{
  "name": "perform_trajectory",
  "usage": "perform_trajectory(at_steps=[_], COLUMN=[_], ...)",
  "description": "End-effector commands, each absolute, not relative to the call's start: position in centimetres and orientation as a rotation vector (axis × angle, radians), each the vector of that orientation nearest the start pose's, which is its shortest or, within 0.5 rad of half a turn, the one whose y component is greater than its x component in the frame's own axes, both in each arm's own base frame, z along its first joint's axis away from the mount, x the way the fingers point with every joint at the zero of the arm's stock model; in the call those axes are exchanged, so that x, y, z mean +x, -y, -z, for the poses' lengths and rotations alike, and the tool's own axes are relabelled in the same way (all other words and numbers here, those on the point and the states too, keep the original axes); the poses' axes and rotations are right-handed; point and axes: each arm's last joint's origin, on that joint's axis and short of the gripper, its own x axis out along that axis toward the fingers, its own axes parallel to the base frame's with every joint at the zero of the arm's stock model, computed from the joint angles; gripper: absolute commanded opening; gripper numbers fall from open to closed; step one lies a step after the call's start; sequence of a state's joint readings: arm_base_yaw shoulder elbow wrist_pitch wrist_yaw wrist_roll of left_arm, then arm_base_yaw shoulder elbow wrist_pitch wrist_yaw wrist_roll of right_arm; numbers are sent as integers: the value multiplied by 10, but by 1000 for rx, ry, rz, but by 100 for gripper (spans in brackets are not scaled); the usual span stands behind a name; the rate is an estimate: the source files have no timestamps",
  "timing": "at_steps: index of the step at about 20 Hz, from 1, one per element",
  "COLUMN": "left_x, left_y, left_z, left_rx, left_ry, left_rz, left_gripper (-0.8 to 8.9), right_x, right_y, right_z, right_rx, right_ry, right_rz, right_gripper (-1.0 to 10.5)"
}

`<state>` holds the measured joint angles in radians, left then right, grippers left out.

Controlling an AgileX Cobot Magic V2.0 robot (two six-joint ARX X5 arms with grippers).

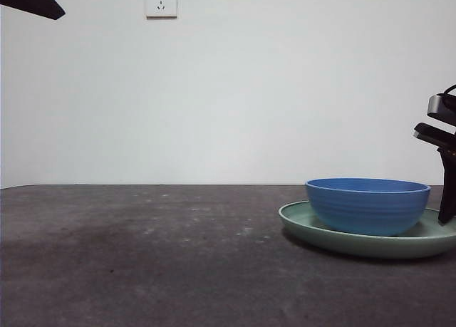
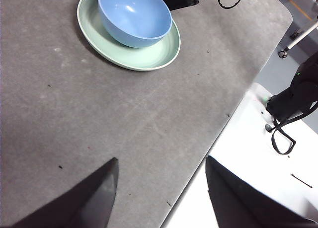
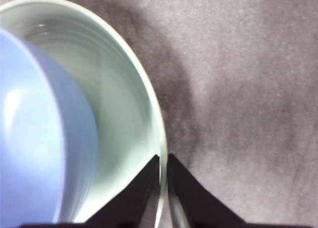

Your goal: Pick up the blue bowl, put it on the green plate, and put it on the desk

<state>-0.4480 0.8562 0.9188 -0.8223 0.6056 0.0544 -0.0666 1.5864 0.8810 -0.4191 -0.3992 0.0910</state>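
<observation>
The blue bowl point(image 1: 367, 204) sits inside the green plate point(image 1: 335, 234), which lies on the desk point(image 1: 142, 256) at the right. My right gripper point(image 3: 163, 161) is shut on the plate's rim point(image 3: 119, 104), one jaw inside it and one outside, beside the bowl point(image 3: 35, 138). In the front view this gripper point(image 1: 447, 199) comes down at the right edge onto the plate's far side. My left gripper point(image 2: 162, 159) hovers open and empty over bare desk, well away from the bowl point(image 2: 134, 14) and plate point(image 2: 149, 56). It shows only as a black tip point(image 1: 32, 1) at the top left.
A wall socket point(image 1: 161, 1) is set in the white wall behind. In the left wrist view the desk's edge runs diagonally, with a white surface point(image 2: 248, 153) and black cabled gear point(image 2: 293, 99) beyond it. Bare desk stretches left of the plate.
</observation>
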Motion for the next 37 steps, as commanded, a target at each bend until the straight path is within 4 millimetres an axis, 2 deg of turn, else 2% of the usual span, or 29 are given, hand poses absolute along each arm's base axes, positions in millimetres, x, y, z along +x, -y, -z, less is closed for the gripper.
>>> perform_trajectory(at_steps=[1, 8, 12, 21, 25, 30, 37], left_x=[132, 132, 132, 132, 132, 132, 132], left_y=[83, 83, 83, 83, 83, 83, 83], left_z=[-319, -319, -319, -319, -319, -319, -319], left_rx=[-7, -7, -7, -7, -8, -11, -11], left_ry=[-745, -744, -745, -745, -745, -749, -754], left_rz=[1036, 1036, 1036, 1036, 1036, 1035, 1034], left_gripper=[280, 280, 280, 280, 280, 280, 280], right_x=[292, 281, 276, 280, 286, 297, 312], right_y=[7, 4, -4, -72, -97, -122, -135], right_z=[-174, -212, -224, -233, -223, -197, -156], right_rx=[393, 477, 512, 509, 525, 541, 544], right_ry=[-1093, -963, -934, -871, -884, -924, -1007], right_rz=[-281, -342, -386, -515, -547, -553, -517], right_gripper=[16, 16, 15, 15, 14, 14, 14])
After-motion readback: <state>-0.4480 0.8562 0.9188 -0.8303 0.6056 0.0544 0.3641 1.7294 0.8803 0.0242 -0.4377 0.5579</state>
